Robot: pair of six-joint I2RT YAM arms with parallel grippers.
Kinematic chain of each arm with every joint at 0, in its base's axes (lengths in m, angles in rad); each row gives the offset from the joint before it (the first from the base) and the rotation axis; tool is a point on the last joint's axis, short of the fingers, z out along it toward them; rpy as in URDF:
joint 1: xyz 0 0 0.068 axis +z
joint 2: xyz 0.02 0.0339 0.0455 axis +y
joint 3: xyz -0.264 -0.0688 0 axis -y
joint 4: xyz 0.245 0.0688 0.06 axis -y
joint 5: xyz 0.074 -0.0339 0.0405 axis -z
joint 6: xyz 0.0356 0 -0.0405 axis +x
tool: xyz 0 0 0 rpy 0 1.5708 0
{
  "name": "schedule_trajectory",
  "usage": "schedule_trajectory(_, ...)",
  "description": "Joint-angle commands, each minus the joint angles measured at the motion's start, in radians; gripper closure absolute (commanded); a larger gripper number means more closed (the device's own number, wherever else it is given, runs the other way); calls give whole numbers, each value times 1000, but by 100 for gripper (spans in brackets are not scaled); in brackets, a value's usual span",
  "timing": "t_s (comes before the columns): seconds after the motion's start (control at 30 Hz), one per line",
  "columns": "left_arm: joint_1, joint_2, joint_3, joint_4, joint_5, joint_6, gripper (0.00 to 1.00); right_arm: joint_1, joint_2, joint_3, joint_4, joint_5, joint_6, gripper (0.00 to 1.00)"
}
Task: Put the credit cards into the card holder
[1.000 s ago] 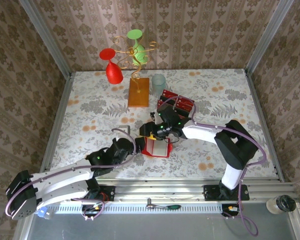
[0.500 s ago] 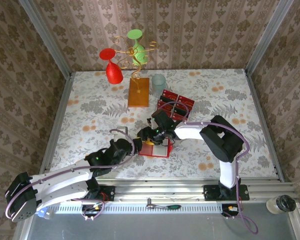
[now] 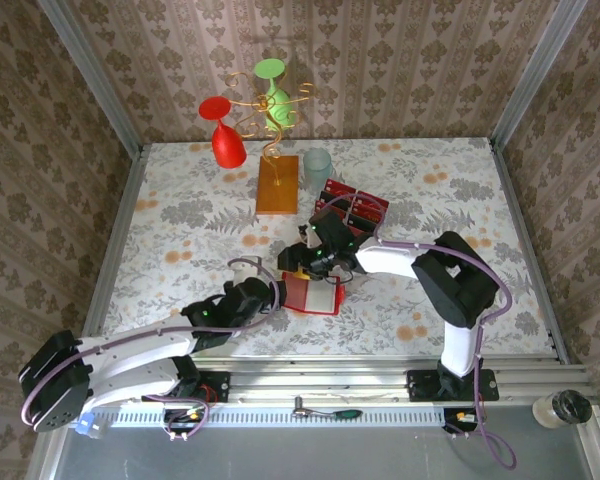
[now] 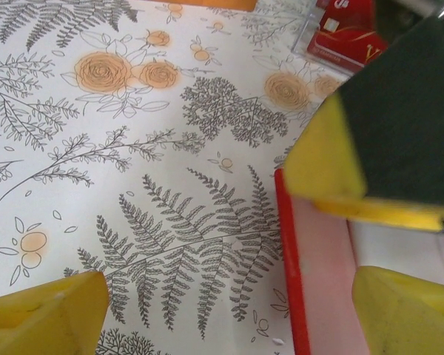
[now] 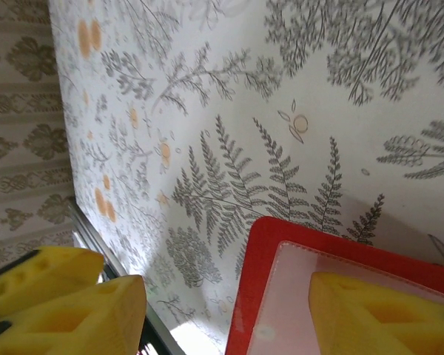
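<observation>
Currently, card holder (image 3: 315,297) open flat, pale inside w/ red border

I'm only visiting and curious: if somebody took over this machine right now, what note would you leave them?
Left hand: open, empty, straddling one edge of the flat red card holder, which lies open, pale side up.
Right hand: open, empty, one finger over the holder's pale inside.
Small red credit cards: in the clear plastic stand behind the holder.
Done: holder is open.
Left: every card seen must go in.
</observation>
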Motion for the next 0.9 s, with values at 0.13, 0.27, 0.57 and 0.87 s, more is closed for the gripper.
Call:
schedule_trajectory(0.13,7,85,56,56,25,20,13,-48,-89,-73,-16,16,-9,41)
schedule_trajectory(0.27,9,153,98,68,39,50,13,-72,-152,-122,-25,37,-17,43)
schedule_trajectory(0.57,15,282,142,60,41,57,13,-81,-404,-168,-402,285,-224,41)
schedule_trajectory(0.87,19,335,121,60,30,32,12,-78,-484,-295,-457,354,-273,38)
